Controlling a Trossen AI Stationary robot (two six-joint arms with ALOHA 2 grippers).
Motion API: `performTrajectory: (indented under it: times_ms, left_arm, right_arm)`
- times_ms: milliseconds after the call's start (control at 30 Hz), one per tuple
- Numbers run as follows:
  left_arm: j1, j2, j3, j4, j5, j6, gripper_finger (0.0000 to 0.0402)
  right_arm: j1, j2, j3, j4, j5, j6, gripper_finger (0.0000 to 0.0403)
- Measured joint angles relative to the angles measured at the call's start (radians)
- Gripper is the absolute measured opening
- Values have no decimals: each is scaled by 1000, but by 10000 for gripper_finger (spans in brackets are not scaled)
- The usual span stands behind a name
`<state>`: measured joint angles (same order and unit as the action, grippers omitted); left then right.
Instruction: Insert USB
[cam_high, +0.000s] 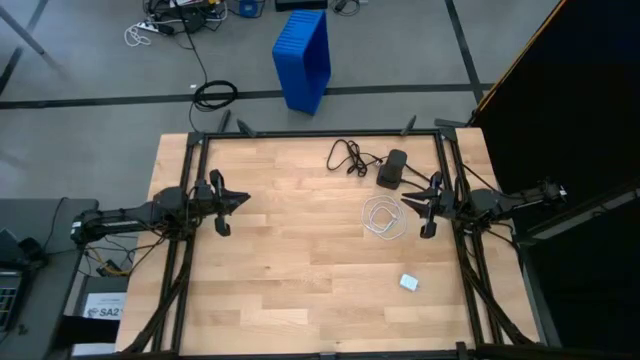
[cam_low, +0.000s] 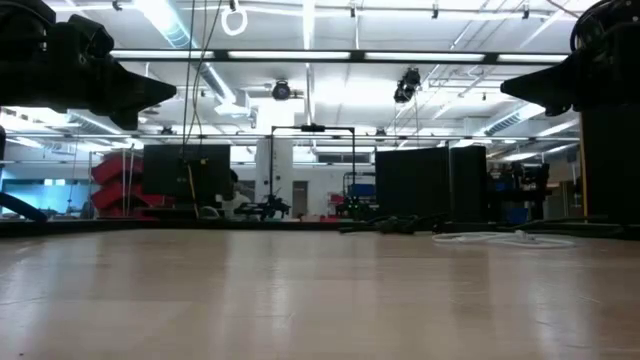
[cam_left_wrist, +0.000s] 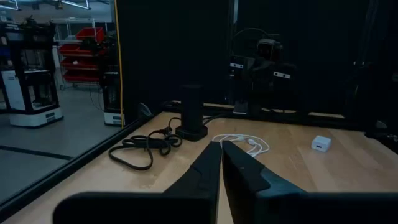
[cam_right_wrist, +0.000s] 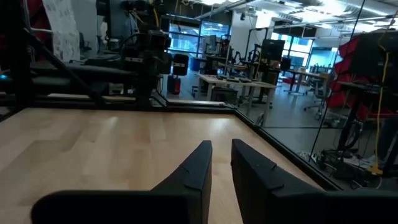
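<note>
Left gripper (cam_high: 222, 205) raised at left side, fingers (cam_left_wrist: 208, 163) closed. Right gripper (cam_high: 427, 208) raised at right, fingers (cam_right_wrist: 198, 163) slightly apart.

High view looks straight down on the table (cam_high: 300, 270); low view skims it; wrist views face each other across it.

white usb cable (cam_high: 384, 217); black adapter box (cam_high: 391, 169); light wood table (cam_high: 300, 260); blue bin (cam_high: 303, 57).

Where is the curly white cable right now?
In the high view, the white USB cable lies coiled on the table's right side, just below the black adapter box and beside the right gripper.
</note>
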<state>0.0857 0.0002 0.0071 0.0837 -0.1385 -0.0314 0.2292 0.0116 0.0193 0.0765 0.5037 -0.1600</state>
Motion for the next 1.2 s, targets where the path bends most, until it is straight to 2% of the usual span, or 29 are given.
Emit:
performTrajectory:
  times_ms: [433, 600, 833, 1033, 1200]
  left_arm:
    - [0, 0, 0, 0, 0, 0, 1]
    - [0, 0, 0, 0, 0, 0, 1]
    - [0, 0, 0, 0, 0, 0, 1]
    - [0, 0, 0, 0, 0, 0, 1]
    - [0, 0, 0, 0, 0, 0, 1]
  right_arm:
    - [0, 0, 0, 0, 0, -1, 32]
    - [-8, 0, 0, 27, 0, -223, 41]
    - [-9, 0, 0, 82, 0, -257, 48]
    - [-15, 1, 0, 339, -51, -259, 42]
    - [-16, 1, 1, 605, -226, -249, 34]
